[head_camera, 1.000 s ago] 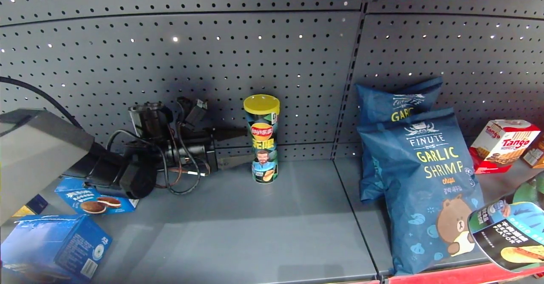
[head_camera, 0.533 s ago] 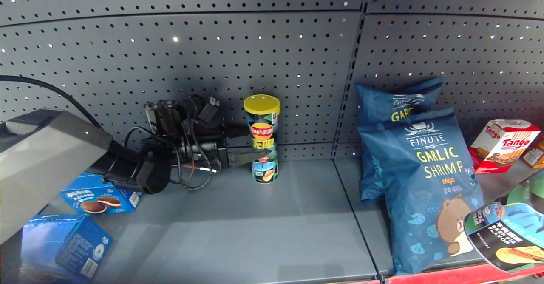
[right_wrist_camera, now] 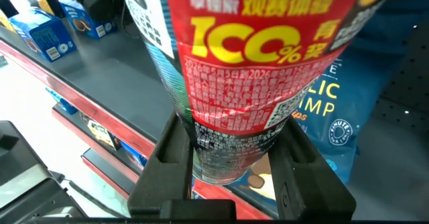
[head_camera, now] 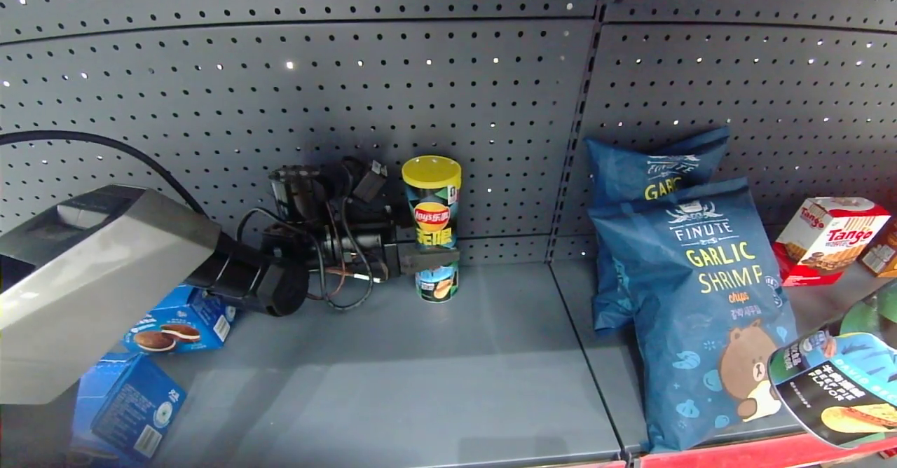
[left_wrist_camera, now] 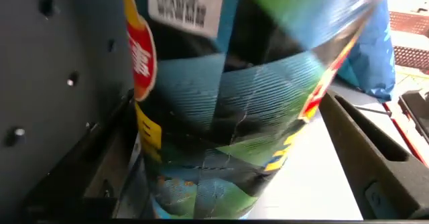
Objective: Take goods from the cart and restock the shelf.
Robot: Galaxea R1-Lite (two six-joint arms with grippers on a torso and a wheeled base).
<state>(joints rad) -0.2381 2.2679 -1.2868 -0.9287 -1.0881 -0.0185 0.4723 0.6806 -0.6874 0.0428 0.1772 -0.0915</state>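
**Left gripper straddles the yellow-lid can on the shelf**

Here's the yellow-lid can [head_camera: 431, 202], upright on the shelf [head_camera: 420, 370] with its back to the pegboard [head_camera: 350, 90]. The left gripper [head_camera: 419, 249] comes in from the can's left, about halfway up it. Its jaws are spread, one finger [head_camera: 429, 258] across the can's front and the other behind. The left wrist view shows the can between the fingers, with a strip of bare shelf between it and one of them.

Well to the can's right and nearer the shelf edge, the right gripper [right_wrist_camera: 231, 163] has its jaws pinched on a second can [right_wrist_camera: 255, 70], held tilted. Between the two cans, two blue bags [head_camera: 708, 293] lean against the pegboard, and a red box [head_camera: 830, 237] sits right of them. Left of the yellow-lid can, past the arm, are two blue boxes [head_camera: 179, 321].
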